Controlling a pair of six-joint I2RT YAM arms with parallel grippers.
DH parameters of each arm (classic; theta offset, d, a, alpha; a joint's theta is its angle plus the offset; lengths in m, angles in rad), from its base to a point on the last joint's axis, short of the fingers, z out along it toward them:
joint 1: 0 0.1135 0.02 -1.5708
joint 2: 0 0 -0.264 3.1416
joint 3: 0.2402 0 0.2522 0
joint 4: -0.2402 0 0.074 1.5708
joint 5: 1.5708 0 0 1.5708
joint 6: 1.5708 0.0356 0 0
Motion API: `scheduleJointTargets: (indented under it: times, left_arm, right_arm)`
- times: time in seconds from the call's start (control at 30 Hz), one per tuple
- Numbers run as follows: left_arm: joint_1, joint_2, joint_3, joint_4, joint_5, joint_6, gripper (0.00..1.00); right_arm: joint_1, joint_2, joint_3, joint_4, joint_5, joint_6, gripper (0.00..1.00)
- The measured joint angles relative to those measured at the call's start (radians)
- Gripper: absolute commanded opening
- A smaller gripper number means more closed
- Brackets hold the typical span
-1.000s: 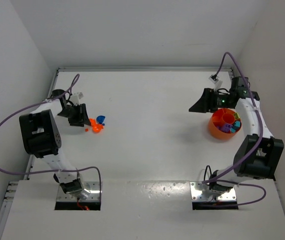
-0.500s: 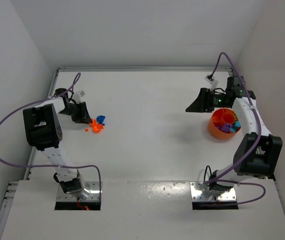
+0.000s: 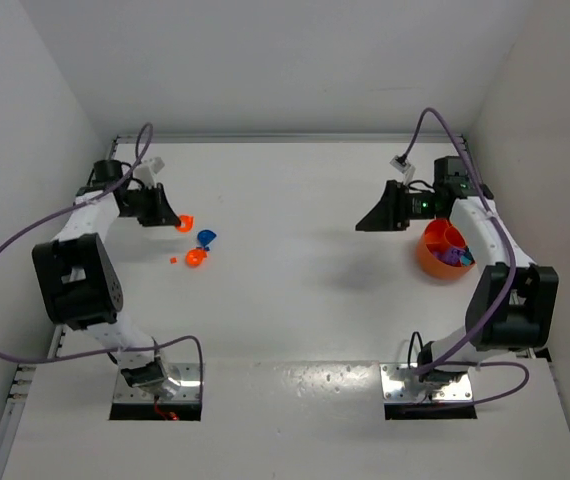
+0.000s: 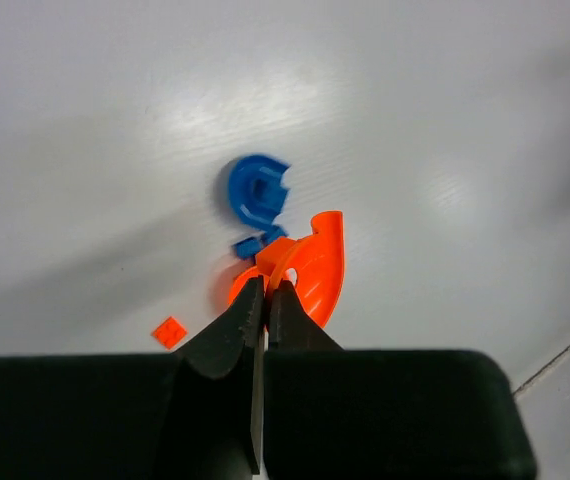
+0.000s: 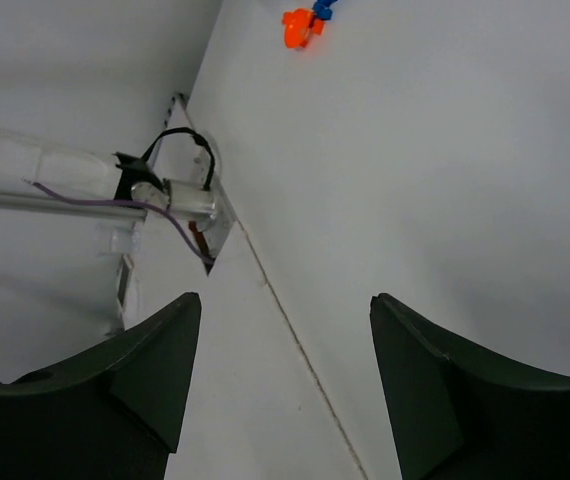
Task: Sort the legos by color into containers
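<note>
Moved: left gripper has closed and drawn back from the loose pile toward the far left corner; right gripper has swung left, away from the orange tub
Left fingers: pressed together, pinching the edge of an orange curved piece
Held piece: sticks out past the fingertips, apart from the pile in the top view
Loose legos: blue round piece and another orange piece lie near each other on the table, with a tiny orange square just beside the orange one
Right fingers: spread wide, nothing between them
Tub: on the table under the right arm, partly hidden by it; purple and teal bricks show inside
</note>
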Motion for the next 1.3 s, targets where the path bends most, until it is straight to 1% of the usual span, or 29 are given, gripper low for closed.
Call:
scheduleJointTargets:
  times: [0.1, 0.17, 0.27, 0.3, 0.37, 0.5, 0.63, 0.97, 1.03, 1.07, 1.2, 1.3]
  left_arm:
    - [-0.028, -0.126, 0.047, -0.013, 0.047, 0.019, 0.0]
    - [-0.095, -0.194, 0.076, -0.009, 0.063, 0.015, 0.0]
    - [-0.256, -0.25, 0.103, -0.008, 0.074, 0.003, 0.0]
    - [-0.33, -0.257, 0.109, -0.008, 0.067, -0.008, 0.0]
    - [-0.435, -0.258, 0.111, -0.008, 0.055, -0.025, 0.0]
    - [-0.58, -0.258, 0.111, -0.018, 0.012, -0.049, 0.0]
    - [-0.631, -0.257, 0.115, -0.023, 0.003, -0.063, 0.0]
    - [-0.683, -0.241, 0.153, -0.031, 0.017, -0.068, 0.0]
    - [-0.692, -0.236, 0.153, -0.032, 0.018, -0.068, 0.0]
    - [-0.695, -0.233, 0.153, -0.033, 0.018, -0.068, 0.0]
    - [-0.697, -0.223, 0.156, -0.034, 0.024, -0.068, 0.0]
    - [-0.701, -0.221, 0.156, -0.034, 0.033, -0.068, 0.0]
  right_arm:
    - [0.04, 0.003, -0.012, 0.02, -0.033, 0.021, 0.69]
    - [0.079, 0.008, -0.01, 0.029, -0.048, 0.029, 0.69]
    - [0.153, 0.036, 0.02, 0.035, -0.056, 0.036, 0.69]
    - [0.182, 0.051, 0.038, 0.035, -0.057, 0.039, 0.69]
    - [0.224, 0.082, 0.081, 0.036, -0.058, 0.04, 0.68]
    - [0.306, 0.144, 0.175, 0.045, -0.062, 0.044, 0.66]
    - [0.366, 0.192, 0.23, 0.068, -0.056, 0.058, 0.64]
    - [0.475, 0.283, 0.309, 0.077, -0.022, 0.071, 0.62]
    - [0.488, 0.298, 0.325, 0.077, -0.016, 0.076, 0.59]
    - [0.494, 0.305, 0.334, 0.076, -0.012, 0.077, 0.55]
    - [0.505, 0.332, 0.367, 0.077, 0.021, 0.081, 0.49]
    - [0.51, 0.343, 0.377, 0.076, 0.039, 0.086, 0.37]
